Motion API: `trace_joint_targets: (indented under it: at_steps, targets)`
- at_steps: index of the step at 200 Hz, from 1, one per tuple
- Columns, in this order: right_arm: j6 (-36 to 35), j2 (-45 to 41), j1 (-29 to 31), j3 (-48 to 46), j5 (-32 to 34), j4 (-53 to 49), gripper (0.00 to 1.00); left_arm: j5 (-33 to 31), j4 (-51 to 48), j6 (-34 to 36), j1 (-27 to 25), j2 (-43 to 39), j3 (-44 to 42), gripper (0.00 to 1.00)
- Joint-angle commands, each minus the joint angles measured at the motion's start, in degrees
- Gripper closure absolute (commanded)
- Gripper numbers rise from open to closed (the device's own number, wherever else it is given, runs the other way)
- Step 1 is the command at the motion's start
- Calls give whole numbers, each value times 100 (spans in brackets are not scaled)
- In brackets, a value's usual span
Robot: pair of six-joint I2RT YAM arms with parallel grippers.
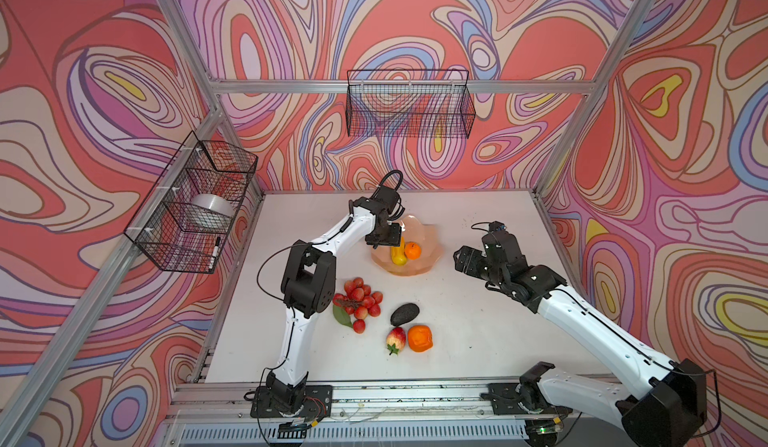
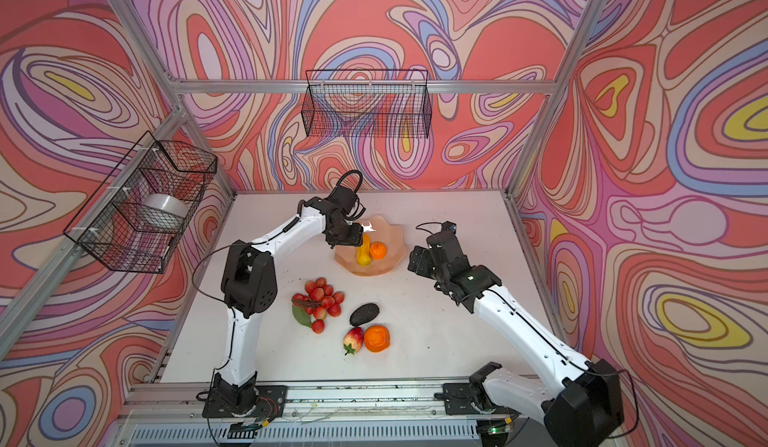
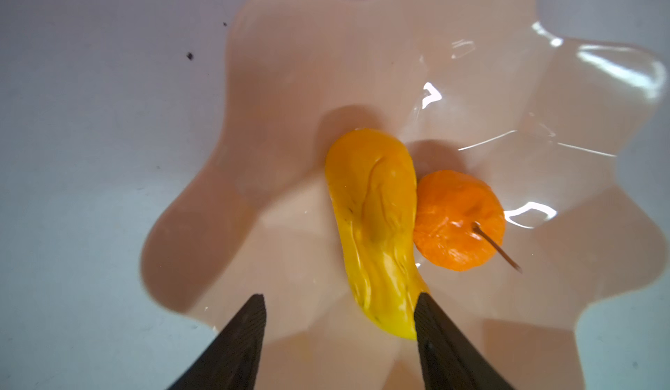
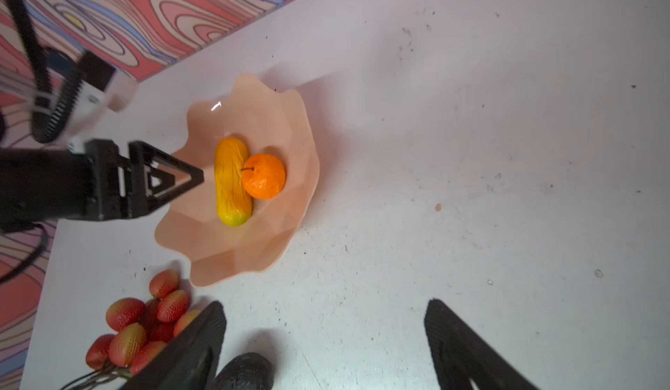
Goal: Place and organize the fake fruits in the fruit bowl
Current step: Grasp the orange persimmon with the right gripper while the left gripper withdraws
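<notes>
Swirling wallpaper in pink, red and purple is covering the walls around a white desk [image 1: 498, 341]. On the left wall a black wire basket [image 1: 166, 237] is hanging, and a whitish round tub [image 1: 212, 210] is sitting inside it. Next, on the desk, the red grape cluster [image 1: 359, 299] with its green leaf is lying close to the elbow of the left arm [image 1: 299, 341]. To the right of it the dark avocado [image 1: 404, 314] is lying, and nearer to the front edge the strawberry [image 1: 395, 339] and an orange [image 1: 419, 337] are resting close side by side. Farther back, the left tool [image 3: 340, 297] is hovering over the fruit bowl [image 1: 430, 237] with its fingers spread apart, grasping nothing. One fingertip [image 3: 431, 315] is showing right at the end of the mango [image 3: 373, 225], and I cannot tell if it is touching. The mango is lying inside the bowl, and the second orange [image 3: 458, 221] is leaning against its side. On the right, beside the bowl, the right tool [image 4: 325, 305] is hanging above the desk, released, its fingers standing wide with nothing between them.
</notes>
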Motion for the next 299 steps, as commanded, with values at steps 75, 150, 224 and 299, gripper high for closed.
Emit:
trace_joint_targets:
  at_steps: [75, 150, 224, 299]
  targets:
    - [1863, 1350, 3476, 386, 689, -1257, 12, -2388, 2810, -373, 57, -6084, -5059, 9]
    - [2364, 2365, 3720, 535, 631, -1502, 18, -2737, 2287, -1159, 75, -7724, -6223, 6]
    - [2833, 2440, 3834, 387, 802, -1431, 57, -2414, 2311, -1241, 78, -7508, -6318, 7]
    - [2645, 134, 3813, 661, 1906, -1923, 62, -1834, 2620, -1211, 76, -7500, -6452, 7]
